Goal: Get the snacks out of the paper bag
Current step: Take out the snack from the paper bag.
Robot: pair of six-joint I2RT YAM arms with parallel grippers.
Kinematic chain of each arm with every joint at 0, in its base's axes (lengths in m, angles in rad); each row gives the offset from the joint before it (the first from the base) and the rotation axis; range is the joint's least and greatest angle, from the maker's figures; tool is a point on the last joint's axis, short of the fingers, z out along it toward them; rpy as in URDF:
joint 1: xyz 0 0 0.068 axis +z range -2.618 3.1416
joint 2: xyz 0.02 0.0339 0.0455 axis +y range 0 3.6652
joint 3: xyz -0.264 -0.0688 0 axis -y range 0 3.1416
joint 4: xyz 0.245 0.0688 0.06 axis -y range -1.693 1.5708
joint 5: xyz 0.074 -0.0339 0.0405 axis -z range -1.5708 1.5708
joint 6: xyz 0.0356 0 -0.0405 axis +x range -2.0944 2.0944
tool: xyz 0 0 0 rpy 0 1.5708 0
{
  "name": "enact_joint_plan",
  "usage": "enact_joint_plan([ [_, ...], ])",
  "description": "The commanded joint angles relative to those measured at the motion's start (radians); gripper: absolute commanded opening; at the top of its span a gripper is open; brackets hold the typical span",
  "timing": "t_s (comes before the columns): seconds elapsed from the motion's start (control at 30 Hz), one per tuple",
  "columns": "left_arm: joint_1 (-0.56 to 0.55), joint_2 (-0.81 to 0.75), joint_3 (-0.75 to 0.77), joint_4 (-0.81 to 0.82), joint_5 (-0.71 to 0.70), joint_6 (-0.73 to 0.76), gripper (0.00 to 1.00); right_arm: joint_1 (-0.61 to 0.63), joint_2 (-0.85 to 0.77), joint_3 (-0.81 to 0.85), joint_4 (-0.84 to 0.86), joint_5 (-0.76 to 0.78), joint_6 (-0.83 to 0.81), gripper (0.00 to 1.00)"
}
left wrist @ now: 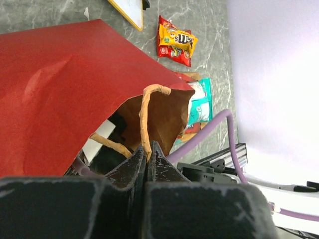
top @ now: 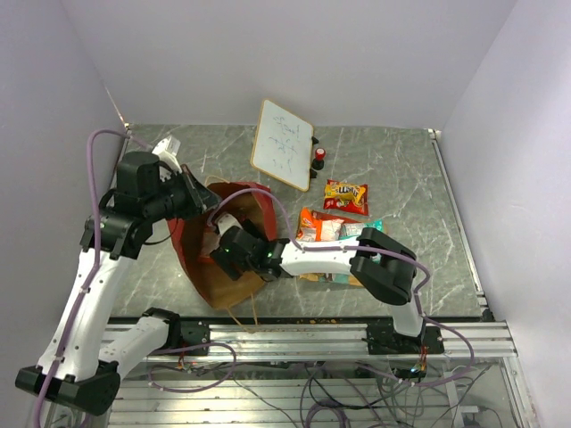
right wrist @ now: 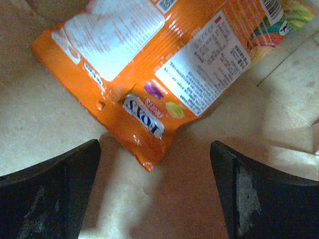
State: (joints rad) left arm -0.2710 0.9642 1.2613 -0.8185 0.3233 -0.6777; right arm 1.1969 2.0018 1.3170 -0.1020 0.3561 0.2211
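L tool [left wrist: 148, 152] clamped on bag [left wrist: 60, 84] handle [left wrist: 144, 112]; R tool [right wrist: 155, 186] spread wide over orange packet [right wrist: 164, 64]. If closed off-centre, packet corner may be nipped & dropped.

We read "FOX'S" in dark letters on a small white label [right wrist: 143, 115] on the crinkly orange snack packet [right wrist: 164, 64], seen upside down in the right wrist view. A smaller red word just beside it looks like "Fruits". The packet's white panels of fine print [right wrist: 124, 25] and its barcode [right wrist: 273, 7] are too small for us to read. On the yellow-and-red crinkly packet [left wrist: 175, 40] we make out a brown "m&m's" logo. The blue scribbles on the white tilted whiteboard [top: 283, 144] are illegible.
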Motion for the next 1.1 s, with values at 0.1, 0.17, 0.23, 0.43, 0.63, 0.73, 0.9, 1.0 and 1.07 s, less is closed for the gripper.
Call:
enact_joint_plan([
  [0.1,-0.005,-0.096,-0.099,0.057,0.136,-0.021,0.07,-0.012,0.089,0.004,0.108,0.030,0.117,0.90],
  [0.17,-0.005,-0.112,-0.119,0.065,0.139,-0.033,0.07,-0.012,0.109,0.010,0.104,0.042,0.128,0.84],
  [0.23,-0.005,-0.121,-0.126,0.057,0.136,-0.037,0.07,-0.012,0.116,0.001,0.118,0.027,0.124,0.70],
  [0.43,-0.005,-0.122,-0.092,-0.014,0.084,-0.004,0.07,-0.012,0.103,0.003,0.119,0.041,0.066,0.20],
  [0.63,-0.005,-0.116,-0.079,-0.042,0.041,0.015,0.07,0.009,-0.050,-0.048,0.176,0.040,-0.049,0.04],
  [0.73,-0.005,-0.120,-0.079,-0.052,0.015,0.016,0.07,0.033,-0.126,-0.086,0.195,0.048,-0.113,0.00],
  [0.9,-0.005,-0.119,-0.070,-0.067,-0.026,0.030,0.07,0.092,-0.267,-0.179,0.232,0.050,-0.185,0.00],
  [1.0,-0.005,-0.127,-0.085,-0.047,-0.014,0.026,0.07,0.116,-0.326,-0.219,0.256,0.058,-0.179,0.00],
  [1.07,-0.005,-0.137,-0.101,-0.026,-0.001,0.021,0.07,0.122,-0.350,-0.228,0.265,0.073,-0.169,0.00],
])
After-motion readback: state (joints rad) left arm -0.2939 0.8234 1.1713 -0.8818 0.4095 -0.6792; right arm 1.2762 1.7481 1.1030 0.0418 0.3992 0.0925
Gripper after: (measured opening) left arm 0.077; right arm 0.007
